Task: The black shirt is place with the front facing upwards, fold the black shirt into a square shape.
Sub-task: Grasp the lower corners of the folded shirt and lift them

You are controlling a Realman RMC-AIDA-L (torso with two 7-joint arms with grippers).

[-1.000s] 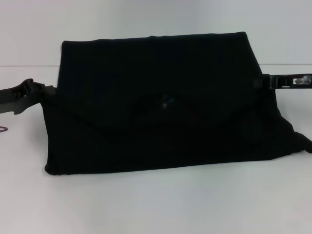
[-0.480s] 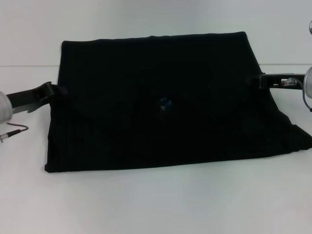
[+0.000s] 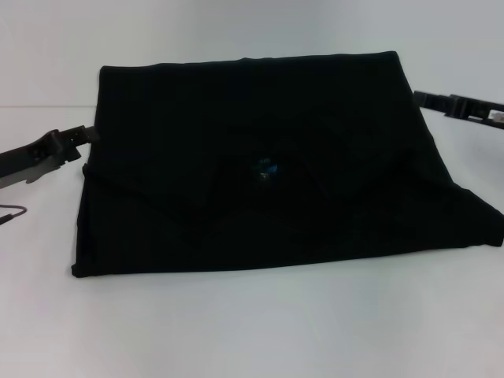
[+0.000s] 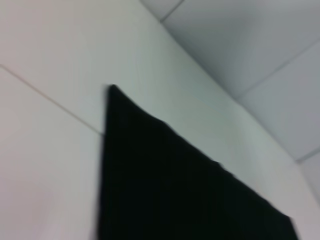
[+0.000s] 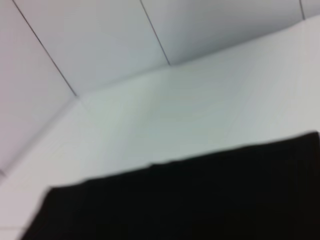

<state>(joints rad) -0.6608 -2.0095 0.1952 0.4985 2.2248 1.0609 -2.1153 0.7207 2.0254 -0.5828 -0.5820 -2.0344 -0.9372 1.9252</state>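
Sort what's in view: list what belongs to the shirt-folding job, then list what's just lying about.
Job:
- black shirt, folded on the table
- left claw, at its left edge
- right claw, at its right edge

Lying about:
- thin cable, by the left arm
- white table

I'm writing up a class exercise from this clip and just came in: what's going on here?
A two-armed robot is folding a black shirt on a white table. The shirt lies folded into a wide rectangle, neck label showing. The left gripper and right gripper sit at its side edges, apparently clear of the cloth.
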